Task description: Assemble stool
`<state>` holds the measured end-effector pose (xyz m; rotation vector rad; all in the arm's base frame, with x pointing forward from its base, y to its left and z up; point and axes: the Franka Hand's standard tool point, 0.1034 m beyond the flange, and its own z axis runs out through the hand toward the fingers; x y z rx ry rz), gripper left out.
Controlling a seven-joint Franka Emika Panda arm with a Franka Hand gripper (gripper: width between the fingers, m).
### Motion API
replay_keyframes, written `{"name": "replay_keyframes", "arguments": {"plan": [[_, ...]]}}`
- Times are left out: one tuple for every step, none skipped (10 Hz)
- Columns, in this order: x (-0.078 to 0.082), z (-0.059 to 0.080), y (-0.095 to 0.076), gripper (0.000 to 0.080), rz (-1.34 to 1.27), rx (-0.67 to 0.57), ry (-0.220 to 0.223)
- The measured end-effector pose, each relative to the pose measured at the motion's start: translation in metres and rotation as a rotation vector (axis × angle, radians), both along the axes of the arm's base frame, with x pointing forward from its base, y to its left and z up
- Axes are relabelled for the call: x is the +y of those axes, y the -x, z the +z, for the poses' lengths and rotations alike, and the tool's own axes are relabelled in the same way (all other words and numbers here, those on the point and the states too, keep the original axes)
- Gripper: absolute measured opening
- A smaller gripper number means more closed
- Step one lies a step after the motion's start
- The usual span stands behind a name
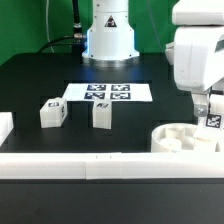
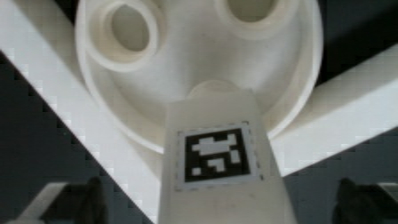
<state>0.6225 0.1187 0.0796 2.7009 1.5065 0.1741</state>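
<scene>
Black table top spreads under everything, closed at its near edge by a long white border rail [image 1: 100,165]. Right at the gripper [image 2: 217,205], between its two dark fingers [image 2: 71,200], stands one stool leg [image 2: 217,150], upright, with its tagged face turned to the wrist camera. The fingers look spread: on each side a dark gap shows between finger and leg. I judge that they are not pinching it at this moment, though the picture is blurred there.

Just below the gripper lies the round seat [image 1: 170,141], and the far end of the leg meets it near the rim. Whether it sits fully in a socket is hidden. I think the leg is upright because it must go straight down into the seat. Two open sockets show a little beyond the leg. The seat rests close to the border rail, which probably stops it from sliding when a leg is pushed or turned.

Well apart from the gripper, toward the exterior view's left, two more legs lie ready on the table, one [image 1: 101,114] nearer to the gripper than the other [image 1: 52,112]. Farther off lies the marker board [image 1: 108,92], flat, and farthest stands the robot base [image 1: 108,35].

As for writing, I see only black-and-white square tags on the legs and the board, with no brand and no readable word.
</scene>
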Motion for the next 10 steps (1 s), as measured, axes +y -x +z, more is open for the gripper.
{"name": "replay_keyframes", "arguments": {"plan": [[-0.0006,-0.0001,-0.0001,0.0560,-0.003,0.000,0.000],[-0.0006,-0.0001,-0.0001,0.0376,-0.006,0.000,-0.001],[-0.0008,-0.0001,-0.0001,0.0340,-0.006,0.000,0.000],[-0.0010,-0.0001,-0.0001,0.0340,-0.022,0.001,-0.002],[-0.0012,-0.0001,-0.0002,0.0340,-0.022,0.000,-0.002],[-0.0009,-0.0002,0.0000,0.0340,-0.074,0.002,-0.012],[-0.0008,-0.0006,0.0001,0.0340,-0.234,0.002,-0.034],[0.0000,-0.0011,-0.0001,0.0340,-0.352,-0.008,-0.052],[0.0015,-0.0011,-0.0003,0.0340,-0.477,-0.011,-0.070],[0.0023,-0.0016,0.0001,0.0341,-0.607,-0.012,-0.087]]}}
